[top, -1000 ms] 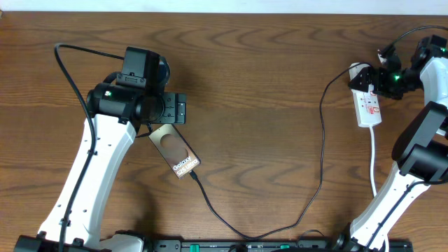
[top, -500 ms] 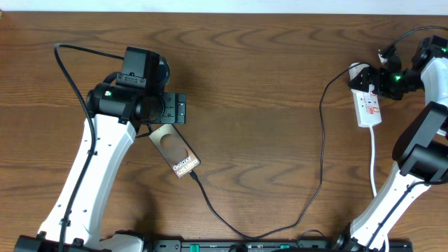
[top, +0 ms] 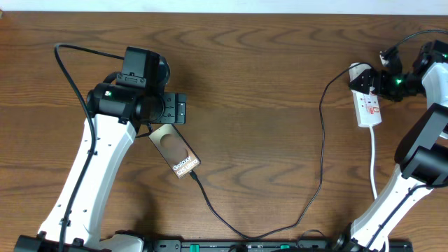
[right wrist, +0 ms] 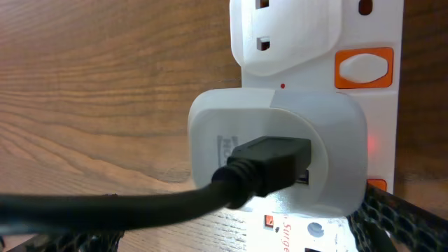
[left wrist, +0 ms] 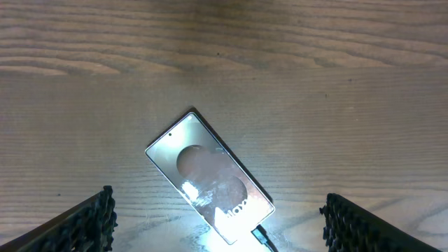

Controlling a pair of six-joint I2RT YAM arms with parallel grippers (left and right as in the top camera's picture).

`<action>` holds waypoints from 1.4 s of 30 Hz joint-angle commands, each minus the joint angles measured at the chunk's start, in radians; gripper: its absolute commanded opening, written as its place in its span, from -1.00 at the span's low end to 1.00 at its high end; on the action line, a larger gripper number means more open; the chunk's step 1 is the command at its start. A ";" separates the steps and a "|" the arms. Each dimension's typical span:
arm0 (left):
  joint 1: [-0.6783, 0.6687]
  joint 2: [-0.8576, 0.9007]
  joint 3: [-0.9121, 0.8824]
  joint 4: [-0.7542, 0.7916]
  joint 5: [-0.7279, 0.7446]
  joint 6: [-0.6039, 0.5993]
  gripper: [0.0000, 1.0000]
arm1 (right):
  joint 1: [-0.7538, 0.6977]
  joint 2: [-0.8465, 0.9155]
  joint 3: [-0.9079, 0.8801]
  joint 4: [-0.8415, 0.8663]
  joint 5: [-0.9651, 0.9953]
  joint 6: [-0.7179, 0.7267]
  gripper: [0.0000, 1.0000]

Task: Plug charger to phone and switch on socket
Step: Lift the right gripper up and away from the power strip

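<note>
The phone (top: 175, 152) lies flat and slanted on the wooden table, also seen in the left wrist view (left wrist: 206, 175). The charger (top: 322, 147), a thin black cable, has its plug tip (left wrist: 260, 238) at the phone's lower end and runs to a white adapter (right wrist: 280, 154) seated in the socket (top: 369, 105). My left gripper (top: 175, 110) hovers open just behind the phone, its fingers (left wrist: 77, 224) wide on either side. My right gripper (top: 376, 82) stands open over the socket's far end. A small red light (right wrist: 369, 145) glows beside the adapter, below an orange switch (right wrist: 362, 68).
The socket's white cord (top: 373, 157) runs down toward the right arm's base. A thick black robot cable (top: 70, 70) loops beside the left arm. The table's far edge (top: 224, 10) lies at the top.
The right arm has shifted slightly to the right beside the socket. The left arm, phone and charger have not moved.
</note>
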 commanded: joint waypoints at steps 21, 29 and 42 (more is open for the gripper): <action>-0.002 -0.009 0.017 -0.003 -0.017 0.014 0.81 | -0.039 -0.568 0.032 -0.297 0.265 0.306 0.99; -0.002 -0.009 0.017 -0.002 -0.017 0.014 0.82 | -0.031 -0.631 0.032 -0.314 0.266 0.306 0.99; -0.002 -0.009 0.017 -0.003 -0.017 0.014 0.82 | -0.031 -0.631 0.032 -0.314 0.266 0.306 0.99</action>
